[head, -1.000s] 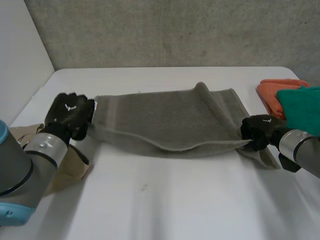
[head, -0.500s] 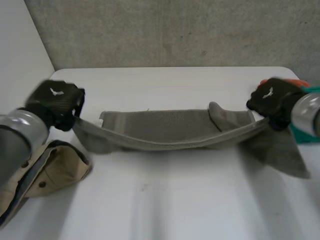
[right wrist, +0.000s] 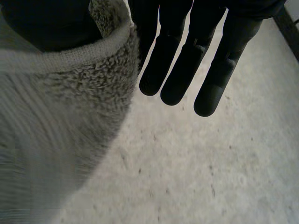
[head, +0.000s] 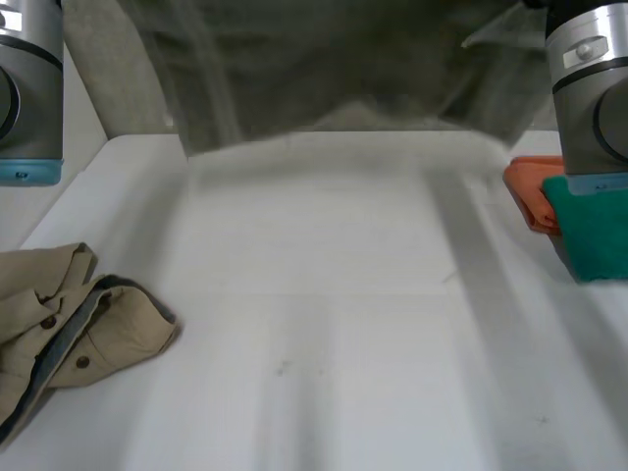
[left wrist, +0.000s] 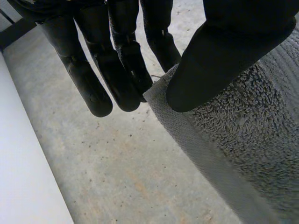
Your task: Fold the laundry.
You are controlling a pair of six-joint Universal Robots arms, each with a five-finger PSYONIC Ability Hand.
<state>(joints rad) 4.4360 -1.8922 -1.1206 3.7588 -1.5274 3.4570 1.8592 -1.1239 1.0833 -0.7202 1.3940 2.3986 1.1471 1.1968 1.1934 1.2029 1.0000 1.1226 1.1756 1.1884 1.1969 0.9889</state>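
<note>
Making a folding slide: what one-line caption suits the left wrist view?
Left robot hand pinches a corner of the grey towel between thumb and fingers, speckled grey surface behind.

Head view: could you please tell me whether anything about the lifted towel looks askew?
Yes. The grey towel hangs unevenly: its lower edge dips at both sides and rises in the middle.
</note>
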